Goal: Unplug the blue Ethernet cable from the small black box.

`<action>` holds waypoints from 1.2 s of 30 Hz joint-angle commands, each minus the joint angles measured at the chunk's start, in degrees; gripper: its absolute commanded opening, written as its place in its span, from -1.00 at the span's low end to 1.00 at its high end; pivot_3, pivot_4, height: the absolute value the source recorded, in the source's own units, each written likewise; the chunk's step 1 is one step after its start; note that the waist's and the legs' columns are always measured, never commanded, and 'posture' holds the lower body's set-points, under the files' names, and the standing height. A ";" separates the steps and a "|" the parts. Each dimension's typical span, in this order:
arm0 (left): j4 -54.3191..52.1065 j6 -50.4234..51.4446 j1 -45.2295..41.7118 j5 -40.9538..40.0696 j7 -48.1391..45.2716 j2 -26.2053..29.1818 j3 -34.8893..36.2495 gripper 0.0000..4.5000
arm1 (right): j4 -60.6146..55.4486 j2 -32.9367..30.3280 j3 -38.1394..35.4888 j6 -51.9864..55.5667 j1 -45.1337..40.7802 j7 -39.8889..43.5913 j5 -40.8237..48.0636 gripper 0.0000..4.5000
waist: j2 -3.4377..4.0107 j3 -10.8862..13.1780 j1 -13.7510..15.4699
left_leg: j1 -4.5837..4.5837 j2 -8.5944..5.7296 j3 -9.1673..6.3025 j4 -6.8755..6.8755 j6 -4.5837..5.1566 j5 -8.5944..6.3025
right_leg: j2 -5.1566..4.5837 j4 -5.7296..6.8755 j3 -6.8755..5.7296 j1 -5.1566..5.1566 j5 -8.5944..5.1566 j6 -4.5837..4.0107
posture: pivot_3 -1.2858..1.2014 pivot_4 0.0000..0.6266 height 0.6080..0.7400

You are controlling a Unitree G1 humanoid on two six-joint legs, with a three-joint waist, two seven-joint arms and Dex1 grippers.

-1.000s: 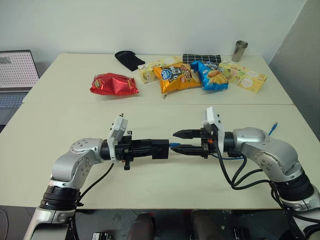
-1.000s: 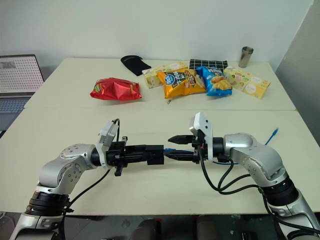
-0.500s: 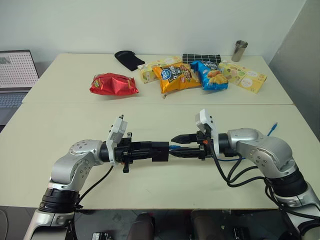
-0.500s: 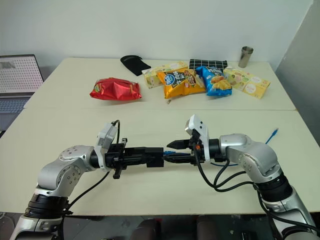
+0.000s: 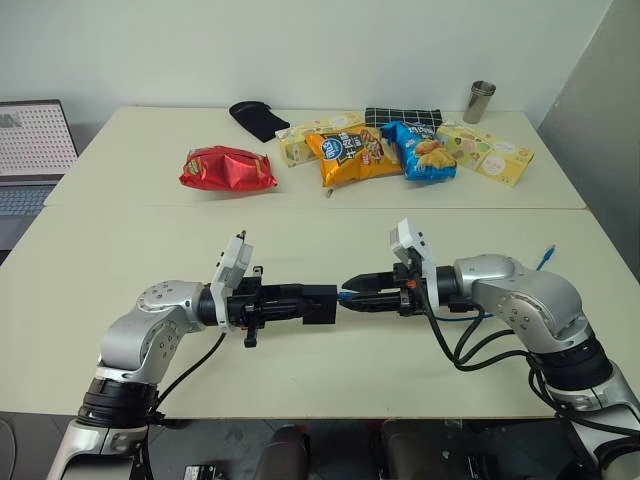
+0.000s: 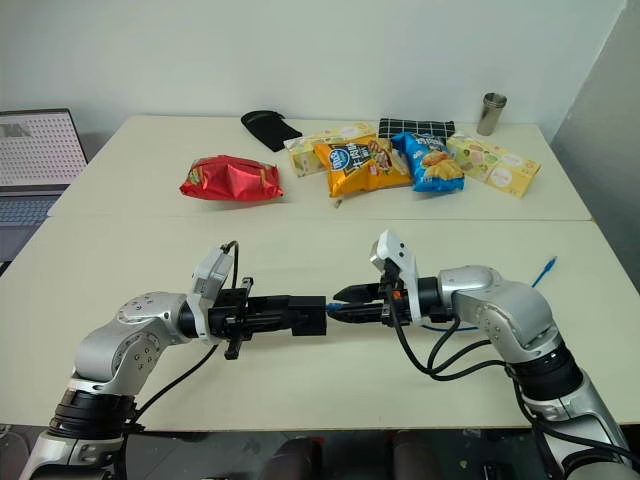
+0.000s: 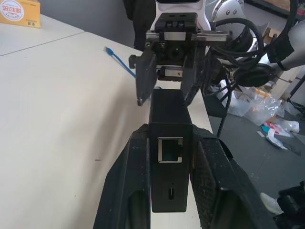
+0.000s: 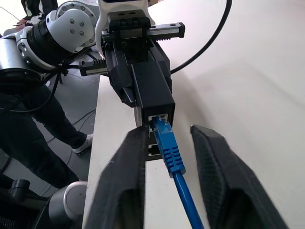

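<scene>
At frame centre, the left end effector (image 5: pixel 318 302) clamps the small matte black box (image 5: pixel 321 302); the thin blue Ethernet cable (image 8: pixel 167 148) remains plugged in. The right end effector (image 8: pixel 167 157), part-open, straddles its plug; next, pinch and pull.

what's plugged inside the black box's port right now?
The blue cable plug sits in a port of the black box, between the right gripper fingers. The plug tip inside is hidden.
</scene>
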 commanded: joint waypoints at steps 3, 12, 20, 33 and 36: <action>-1.42 -1.74 0.83 -0.21 -1.22 0.09 0.63 -0.65 | -0.67 0.13 0.57 -0.35 -1.88 1.74 -1.15 -0.97 | 0.00 0.00 0.00 | 0.00 0.00 0.00 0.00 0.00 0.00 | 0.00 0.00 0.00 0.00 0.00 0.00 | 0.03 -0.52 1.00; -1.85 -2.17 1.91 -0.31 -2.26 0.35 0.48 -0.66 | 0.32 -0.91 1.26 0.12 -2.47 4.88 -2.04 -0.97 | 0.00 0.00 0.00 | 0.00 0.00 0.00 -0.01 0.00 0.00 | 0.00 -0.01 0.00 -0.01 0.00 0.00 | 0.03 -0.52 1.00; 0.03 -4.58 4.71 1.42 -2.74 3.58 3.07 -0.66 | 4.60 -4.87 0.29 -1.12 -2.87 9.00 -3.80 -0.99 | 0.01 0.01 0.00 | 0.00 0.00 0.00 -0.01 0.01 0.00 | 0.00 -0.01 0.00 -0.01 0.00 0.00 | 0.03 -0.52 1.00; -4.75 -2.90 11.05 0.62 9.07 3.11 9.64 -0.66 | 28.74 5.40 -4.62 -19.19 -6.28 -9.96 -20.11 -0.99 | 0.01 0.01 -0.13 | 0.00 0.03 0.08 -0.02 0.01 0.00 | -0.05 0.03 0.07 -0.09 0.00 -0.01 | 0.03 -0.52 1.00; -6.26 -1.71 11.08 1.03 12.48 2.88 9.69 -0.66 | 37.22 8.76 -4.34 -25.76 -8.23 -16.23 -26.04 -0.99 | 0.01 0.01 -0.13 | -0.06 0.03 0.15 -0.03 -0.01 0.00 | -0.05 0.07 0.12 -0.20 0.01 -0.01 | 0.03 -0.52 1.00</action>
